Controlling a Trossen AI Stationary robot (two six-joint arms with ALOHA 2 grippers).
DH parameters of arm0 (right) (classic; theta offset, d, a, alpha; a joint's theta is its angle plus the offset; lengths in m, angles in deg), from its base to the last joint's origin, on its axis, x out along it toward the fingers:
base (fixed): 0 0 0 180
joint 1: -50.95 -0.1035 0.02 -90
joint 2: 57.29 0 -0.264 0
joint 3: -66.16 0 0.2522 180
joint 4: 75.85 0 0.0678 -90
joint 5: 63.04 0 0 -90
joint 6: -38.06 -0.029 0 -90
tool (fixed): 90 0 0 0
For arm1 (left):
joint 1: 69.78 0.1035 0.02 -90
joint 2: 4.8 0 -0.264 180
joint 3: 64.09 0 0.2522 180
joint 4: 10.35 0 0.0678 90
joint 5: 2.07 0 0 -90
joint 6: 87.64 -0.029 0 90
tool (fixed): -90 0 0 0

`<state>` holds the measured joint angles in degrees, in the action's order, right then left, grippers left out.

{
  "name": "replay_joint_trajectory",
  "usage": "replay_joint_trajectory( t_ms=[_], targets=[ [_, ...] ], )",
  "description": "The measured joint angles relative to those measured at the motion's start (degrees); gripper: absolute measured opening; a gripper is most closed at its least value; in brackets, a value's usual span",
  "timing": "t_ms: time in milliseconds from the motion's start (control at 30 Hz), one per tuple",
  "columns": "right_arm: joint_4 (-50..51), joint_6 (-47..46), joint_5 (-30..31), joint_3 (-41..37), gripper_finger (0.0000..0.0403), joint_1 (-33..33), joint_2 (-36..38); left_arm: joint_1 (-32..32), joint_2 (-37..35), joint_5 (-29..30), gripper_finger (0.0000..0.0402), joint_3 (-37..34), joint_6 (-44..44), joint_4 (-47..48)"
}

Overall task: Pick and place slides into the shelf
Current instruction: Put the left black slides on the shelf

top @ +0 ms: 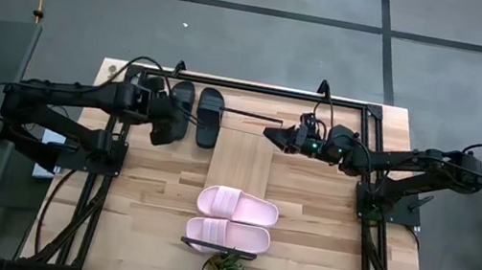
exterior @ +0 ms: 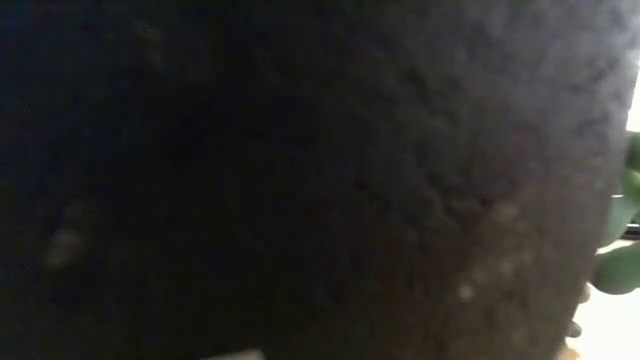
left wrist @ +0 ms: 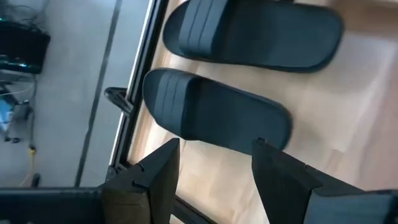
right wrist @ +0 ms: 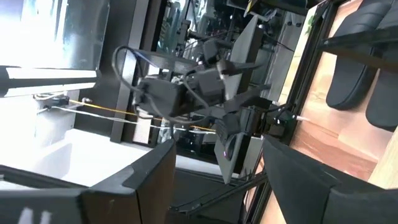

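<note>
Black slides (top: 195, 108) lie beside the shelf (top: 243, 150); pink slides (top: 233, 219) rest on the tabletop (top: 319, 254) near it. Left pincer (left wrist: 214, 180) and right pincer (top: 272, 134) are part open, empty. Slides appear light, flexible; grip the strap.

The shelf (top: 243, 158) is laid lengthwise at the worktop's (top: 319, 254) centre. Two black slides (top: 209, 115) are seen just left of its far end, beside the left hand (top: 167, 127). The pink pair (top: 236, 206) is set at its near end. The right hand (top: 272, 134) is held open just right of the far end.
</note>
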<state>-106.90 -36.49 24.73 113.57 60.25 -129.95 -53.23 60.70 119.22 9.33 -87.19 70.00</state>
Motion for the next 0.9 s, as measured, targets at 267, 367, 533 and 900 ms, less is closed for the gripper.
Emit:
replay_joint_trajectory(
  t_ms=[267, 367, 533, 900],
  targets=[
    [0.48, 0.0, -0.21, 0.0, 0.0231, 0.0, 0.0, -0.02, -0.05, 0.67, 0.0182, -7.34, -0.61, -10.17],
    [0.48, 0.02, -0.47, -0.02, 0.0231, -0.02, -0.02, 0.0, -0.05, 2.76, 0.0182, -9.58, -0.63, -12.71],
    [0.5, 0.0, -1.25, -0.02, 0.0231, -0.04, -0.02, 0.77, -0.05, 1.36, 0.0182, -11.11, 3.17, -15.35],
    [0.87, -0.42, -1.22, -0.02, 0.0231, -1.21, -0.02, 11.0, -3.23, -4.92, 0.0182, -11.11, 41.9, -19.49]
  ],
)
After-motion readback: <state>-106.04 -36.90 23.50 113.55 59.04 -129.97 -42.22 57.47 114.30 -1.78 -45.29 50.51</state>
